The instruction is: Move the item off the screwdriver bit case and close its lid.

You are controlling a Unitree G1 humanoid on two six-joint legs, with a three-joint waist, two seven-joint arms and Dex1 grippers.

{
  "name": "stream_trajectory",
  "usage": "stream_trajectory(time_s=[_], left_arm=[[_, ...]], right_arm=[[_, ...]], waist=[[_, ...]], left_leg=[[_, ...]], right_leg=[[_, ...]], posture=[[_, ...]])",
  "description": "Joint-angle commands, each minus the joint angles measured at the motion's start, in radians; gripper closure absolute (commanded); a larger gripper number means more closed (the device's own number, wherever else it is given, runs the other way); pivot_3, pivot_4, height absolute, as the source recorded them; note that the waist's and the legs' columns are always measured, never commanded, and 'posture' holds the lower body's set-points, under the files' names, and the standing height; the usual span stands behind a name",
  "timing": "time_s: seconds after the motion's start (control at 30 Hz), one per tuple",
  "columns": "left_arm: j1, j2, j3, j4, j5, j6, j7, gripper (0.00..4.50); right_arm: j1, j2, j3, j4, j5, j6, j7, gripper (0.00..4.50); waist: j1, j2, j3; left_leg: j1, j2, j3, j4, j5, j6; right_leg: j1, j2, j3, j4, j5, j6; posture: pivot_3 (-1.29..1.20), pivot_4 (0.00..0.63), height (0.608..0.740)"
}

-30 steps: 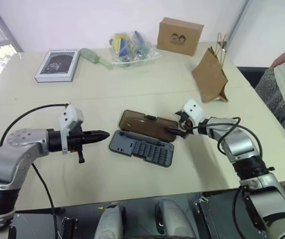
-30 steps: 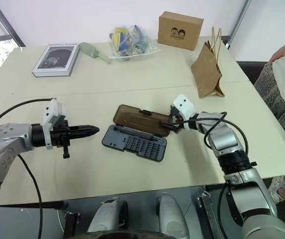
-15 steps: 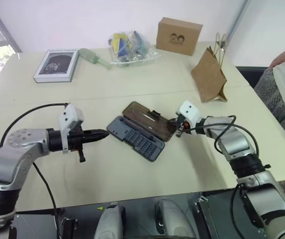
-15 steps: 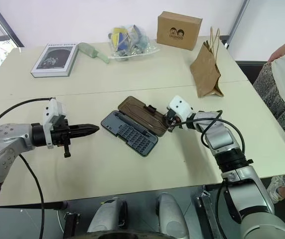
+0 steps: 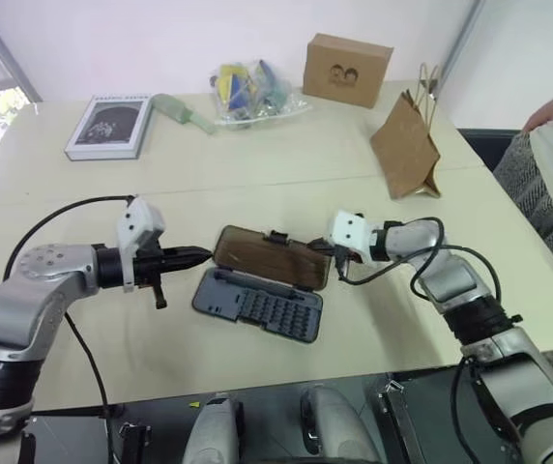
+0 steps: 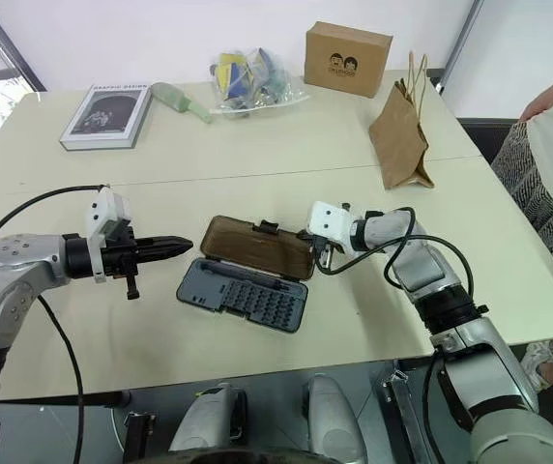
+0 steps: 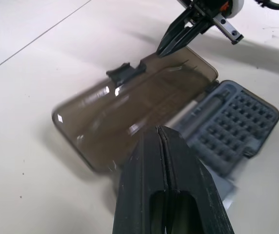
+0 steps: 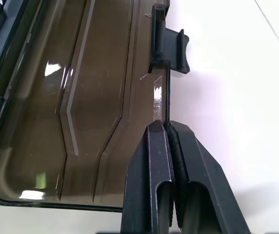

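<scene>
The screwdriver bit case [image 6: 243, 298] lies open between our jaws; our right gripper [image 6: 313, 242] has its jaws pinching the raised lid's [image 6: 257, 246] edge, our left gripper [image 6: 182, 244] keeps jaws pressed together nearby.

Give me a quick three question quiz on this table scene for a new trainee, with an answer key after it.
1. True or false: the brown paper bag is lying on the screwdriver bit case.
2. What is the right gripper shut on? A) the book B) the edge of the lid C) nothing
3. Fill in: the case's lid stands ____.

Key
1. False. The bag stands upright on the table, well apart from the case, near the cardboard box.
2. B. In the right wrist view the fingers pinch the lid's rim, near its latch tab.
3. Open, partly raised; the bit tray is uncovered. The left gripper, shut, points at the case.
</scene>
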Motion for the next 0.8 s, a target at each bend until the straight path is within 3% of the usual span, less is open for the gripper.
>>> stream_trajectory(time_s=[0.03, 0.37, 0.8], left_arm=[[-0.01, 0.004, 0.01, -0.013, -0.001, -0.017, 0.001, 4.5], [0.014, -0.007, 0.02, -0.046, -0.012, -0.007, 0.027, 4.5], [0.048, -0.007, 0.034, -0.081, -0.032, 0.001, 0.062, 4.5]], right_arm=[[-0.071, 0.012, 0.044, 0.095, -0.053, -0.144, 0.043, 4.47], [-0.279, 0.093, 0.087, 0.484, -0.155, -0.424, 0.029, 4.47], [-0.398, 0.13, 0.097, 0.641, -0.245, -0.612, -0.034, 4.47]], waist=[[0.0, 0.0, 0.0], [-0.002, 0.0, 0.0], [-0.001, 0.0, 0.0]], left_leg=[[0.0, 0.0, 0.0, 0.0, 0.0, 0.0], [0.0, 0.0, 0.0, 0.0, 0.0, 0.0], [0.001, 0.0, 0.0, 0.0, 0.001, -0.002]], right_leg=[[0.0, 0.0, 0.0, 0.0, 0.0, 0.0], [0.0, -0.001, 0.0, 0.001, 0.0, 0.0], [0.0, -0.002, 0.0, 0.002, 0.0, 0.0]], posture=[[0.0, 0.15, 0.74], [0.0, 0.15, 0.74], [0.0, 0.15, 0.74]])
